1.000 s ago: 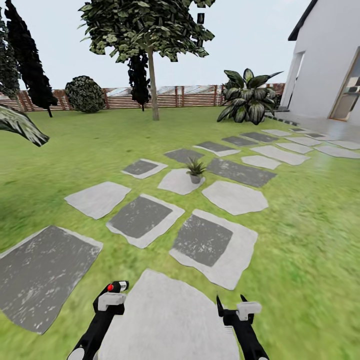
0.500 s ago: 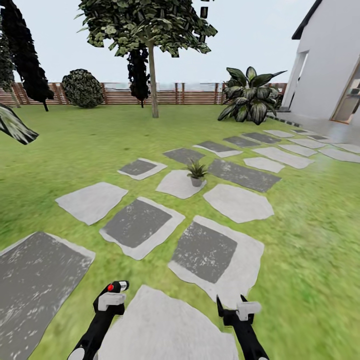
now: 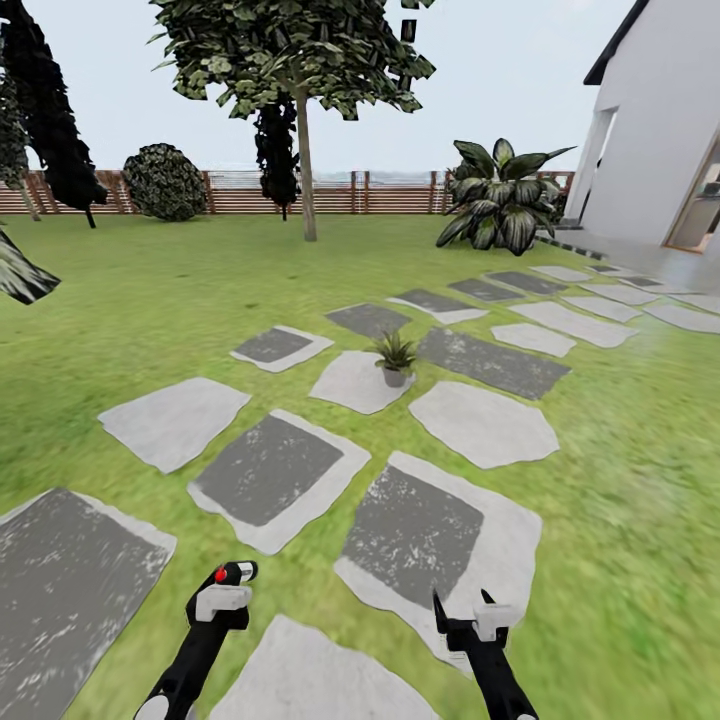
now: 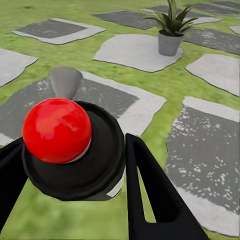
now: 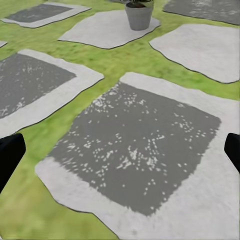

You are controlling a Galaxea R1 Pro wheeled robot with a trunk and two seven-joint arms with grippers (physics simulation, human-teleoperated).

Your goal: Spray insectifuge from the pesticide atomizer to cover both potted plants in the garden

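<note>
My left gripper (image 3: 231, 580) is low at the left of the head view, shut on the pesticide atomizer (image 3: 237, 573). In the left wrist view the atomizer (image 4: 70, 150) faces me end-on, a dark round end with a red knob between the black fingers (image 4: 150, 195). My right gripper (image 3: 462, 604) hangs open and empty over a stepping stone (image 5: 135, 145). One potted plant (image 3: 395, 358), a small spiky green rosette in a grey pot, stands on a pale stone ahead; the pot appears in both wrist views (image 4: 170, 37) (image 5: 138, 14). The second potted plant is out of view.
Grey and white stepping stones (image 3: 270, 470) cross the lawn (image 3: 620, 480) toward a white house (image 3: 660, 120) at the right. A tree trunk (image 3: 306, 160), a broad-leaved shrub (image 3: 500, 195), a round bush (image 3: 165, 182) and a brown slatted fence (image 3: 390, 190) stand far behind.
The whole view has shifted: the stones slide toward me and the potted plant sits slightly closer, so the robot has rolled forward. Both grippers keep their pose.
</note>
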